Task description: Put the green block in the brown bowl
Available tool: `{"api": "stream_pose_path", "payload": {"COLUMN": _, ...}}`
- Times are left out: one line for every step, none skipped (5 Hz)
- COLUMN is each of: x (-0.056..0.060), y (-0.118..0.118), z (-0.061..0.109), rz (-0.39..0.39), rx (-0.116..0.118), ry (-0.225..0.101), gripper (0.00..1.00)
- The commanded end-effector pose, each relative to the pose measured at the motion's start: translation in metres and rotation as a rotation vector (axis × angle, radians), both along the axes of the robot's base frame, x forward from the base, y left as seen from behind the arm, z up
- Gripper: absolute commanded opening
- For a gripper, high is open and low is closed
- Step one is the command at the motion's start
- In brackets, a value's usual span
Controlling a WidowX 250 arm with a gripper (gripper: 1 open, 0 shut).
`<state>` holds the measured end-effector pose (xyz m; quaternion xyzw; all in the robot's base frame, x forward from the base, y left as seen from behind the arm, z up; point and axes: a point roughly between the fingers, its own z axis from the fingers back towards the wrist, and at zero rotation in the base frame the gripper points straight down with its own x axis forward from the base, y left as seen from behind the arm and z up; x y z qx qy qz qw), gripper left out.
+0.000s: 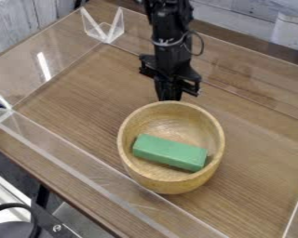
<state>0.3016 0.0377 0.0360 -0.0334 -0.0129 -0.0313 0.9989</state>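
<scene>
The green block (171, 152) lies flat inside the brown bowl (135, 130) near the counter's (83, 93) front edge; the clenched, empty pincer (171, 96) hovers just behind the rim.

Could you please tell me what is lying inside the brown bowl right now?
The green block lies flat inside the brown bowl, slightly diagonal. Bare wood shows around it; the bottom directly beneath the block is covered.

A solid mid-green block (170, 152) lies in a light-tan grained wooden bowl (137, 129), under a black gripper (171, 94), on a brown wood-grain table (77, 98).
</scene>
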Motion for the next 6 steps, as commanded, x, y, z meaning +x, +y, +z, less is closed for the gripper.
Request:
{"api": "stream_pose_path", "payload": {"x": 0.001, "y": 0.001, "z": 0.011, "rz": -0.022, "rx": -0.009, "ry": -0.074, "gripper": 1.00}}
{"api": "stream_pose_path", "payload": {"x": -0.003, "y": -0.002, "z": 0.012, "rz": -0.024, "rx": -0.022, "ry": -0.076, "gripper": 1.00}}
{"api": "stream_pose_path", "payload": {"x": -0.005, "y": -0.004, "z": 0.007, "rz": -0.022, "rx": -0.030, "ry": -0.067, "gripper": 0.00}}
{"api": "stream_pose_path", "payload": {"x": 0.001, "y": 0.000, "z": 0.001, "rz": -0.027, "rx": -0.028, "ry": -0.040, "gripper": 0.00}}
{"api": "stream_pose_path", "payload": {"x": 0.007, "y": 0.009, "z": -0.004, "rz": -0.029, "rx": -0.024, "ry": -0.011, "gripper": 0.00}}
{"api": "stream_pose_path", "payload": {"x": 0.003, "y": 0.011, "z": -0.006, "rz": 0.048, "rx": -0.024, "ry": -0.021, "gripper": 0.00}}
